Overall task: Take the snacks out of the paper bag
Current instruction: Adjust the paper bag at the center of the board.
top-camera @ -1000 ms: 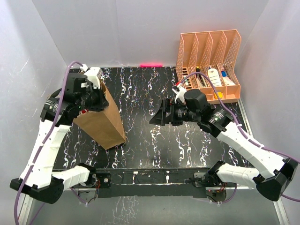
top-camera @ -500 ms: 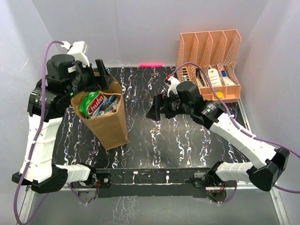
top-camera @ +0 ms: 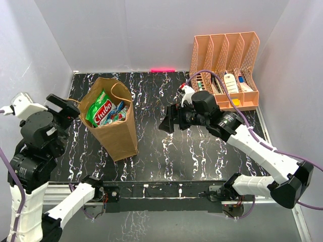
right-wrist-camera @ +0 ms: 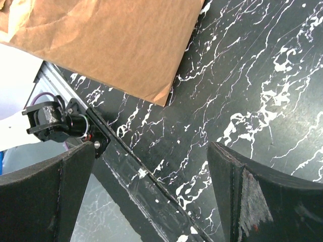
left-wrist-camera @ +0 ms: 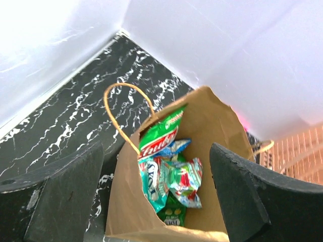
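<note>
Paper bag (top-camera: 118, 136) upright, mouth up, snacks (top-camera: 102, 112) on end inside, left pincer (left-wrist-camera: 156, 196) apart, right pincer (right-wrist-camera: 151, 196) apart, both empty

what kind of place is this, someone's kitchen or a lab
Probably a robot lab test cell: plain white walls box in a black marbled table, a left arm and right arm are bolted at its near edge, and a paper bag of snack packets stands as a prop.

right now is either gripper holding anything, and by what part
Nothing is held. The left gripper is open, clear of the paper bag; the right gripper is open over the table, empty.
</note>
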